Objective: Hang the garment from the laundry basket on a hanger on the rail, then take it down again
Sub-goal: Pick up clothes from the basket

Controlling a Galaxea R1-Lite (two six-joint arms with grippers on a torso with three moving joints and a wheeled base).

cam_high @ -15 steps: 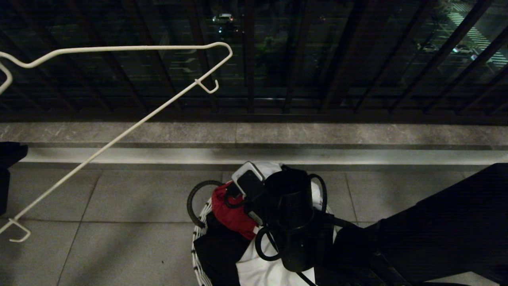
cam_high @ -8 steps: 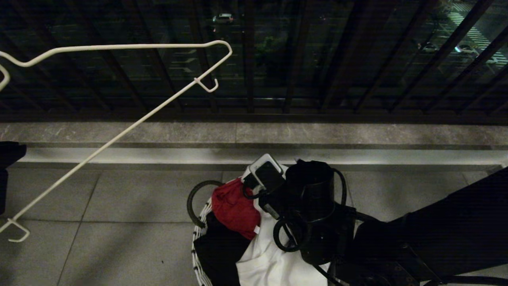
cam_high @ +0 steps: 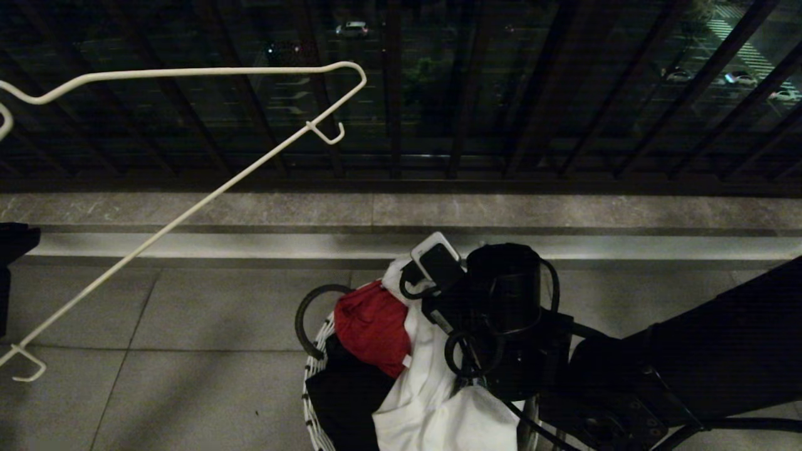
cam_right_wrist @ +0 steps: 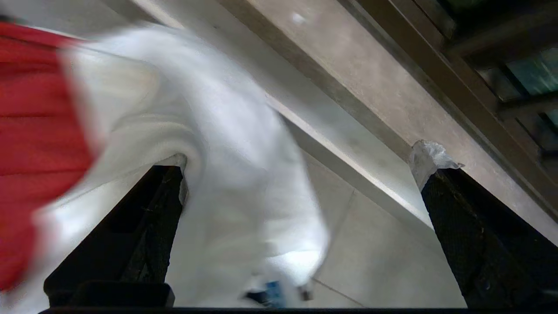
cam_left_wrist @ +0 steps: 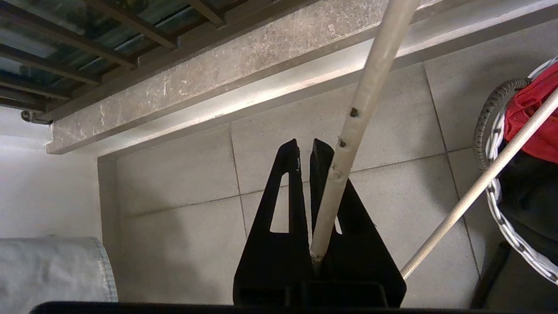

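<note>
- The left gripper (cam_left_wrist: 305,150) is clamped on the white wire hanger (cam_high: 188,213), holding it in the air over the tiled floor (cam_high: 207,313), left of the laundry basket (cam_high: 311,376).
- The right gripper (cam_right_wrist: 301,174) stands with its jaws spread wide above the basket; a fold of the white T-shirt (cam_high: 432,401) is draped over one finger (cam_right_wrist: 144,218), seemingly hooked rather than pinched.
- The rest of the T-shirt lies in the basket beside a red cloth (cam_high: 373,329) and a black garment (cam_high: 344,401).

A home balcony at night, probably high up: a dark railing (cam_high: 401,94) over a stone kerb (cam_high: 401,210), grey floor tiles (cam_high: 188,326), cars (cam_high: 352,28) far below.
</note>
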